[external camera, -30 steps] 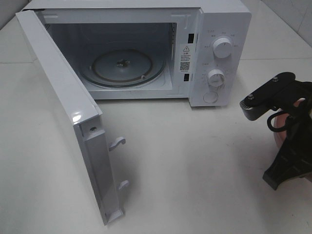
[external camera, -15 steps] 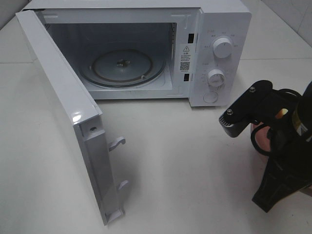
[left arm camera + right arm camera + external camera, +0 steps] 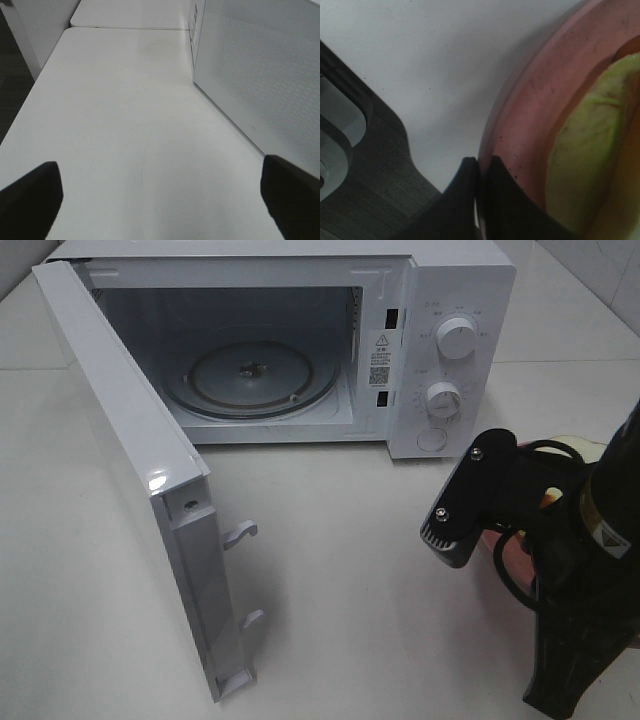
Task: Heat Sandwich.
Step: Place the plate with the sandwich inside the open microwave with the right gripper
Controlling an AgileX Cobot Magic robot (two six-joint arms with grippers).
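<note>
In the right wrist view my right gripper is shut on the rim of the round pink plate. The sandwich lies on that plate, showing pale yellow-green. From the high camera the right arm hangs over the plate at the right, in front of the microwave's control panel, and covers most of it. The white microwave stands open, its glass turntable bare. My left gripper is open over bare table beside the door's outer face, out of the high view.
The microwave door swings far out to the front left, its latch hooks pointing right. Two dials sit on the panel right of the cavity. White tabletop lies between door and right arm.
The right arm has moved left and toward the front with the plate, now nearer the middle of the table. The microwave and door have not moved.
</note>
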